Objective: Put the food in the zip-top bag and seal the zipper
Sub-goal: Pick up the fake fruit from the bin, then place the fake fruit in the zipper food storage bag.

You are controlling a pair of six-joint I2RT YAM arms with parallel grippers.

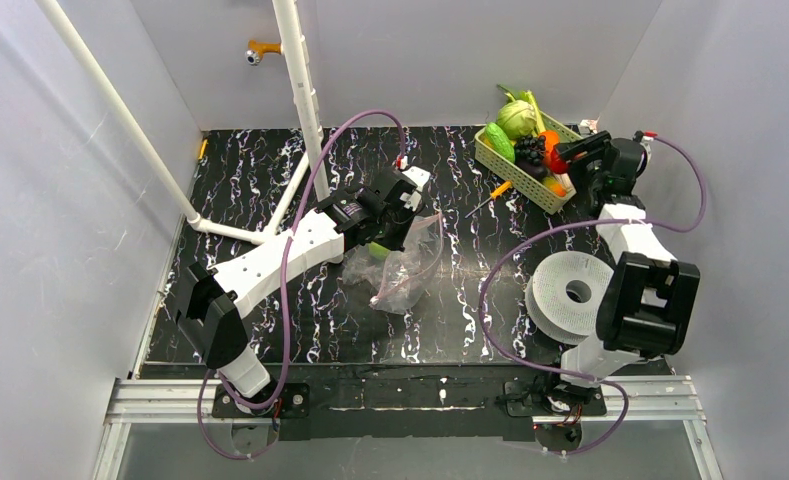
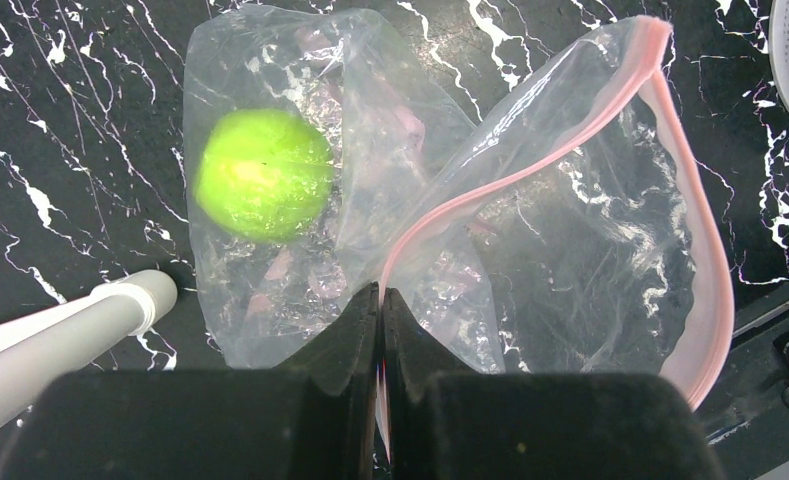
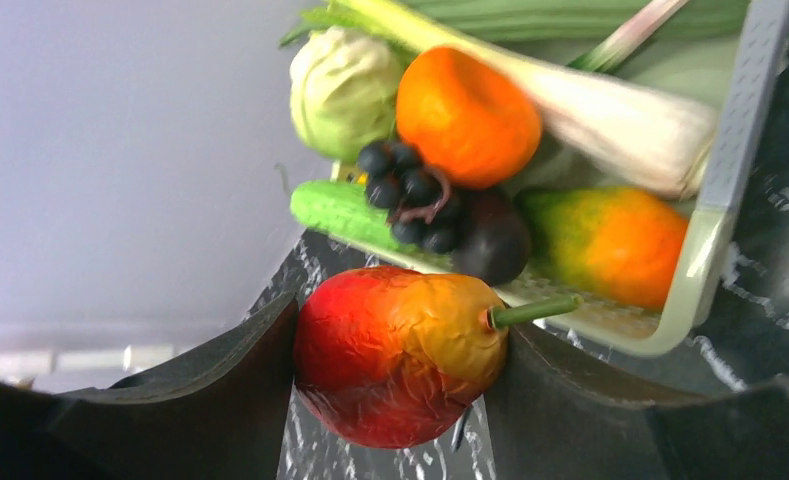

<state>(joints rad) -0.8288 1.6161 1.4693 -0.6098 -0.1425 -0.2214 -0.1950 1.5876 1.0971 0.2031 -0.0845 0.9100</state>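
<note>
The clear zip-top bag lies mid-table with its mouth open. Its pink zipper loops open in the left wrist view. A round green fruit sits inside the bag. My left gripper is shut on the bag's zipper edge. My right gripper is shut on a red-and-yellow fruit with a green stem, held above the pale green basket. In the basket lie an orange fruit, a dark grape bunch, a green cucumber and a green-orange fruit.
The cabbage head and the leek are also in the basket at the back right. A white pipe frame stands at the back left. A white spool lies near the right arm. An orange-handled screwdriver lies beside the basket.
</note>
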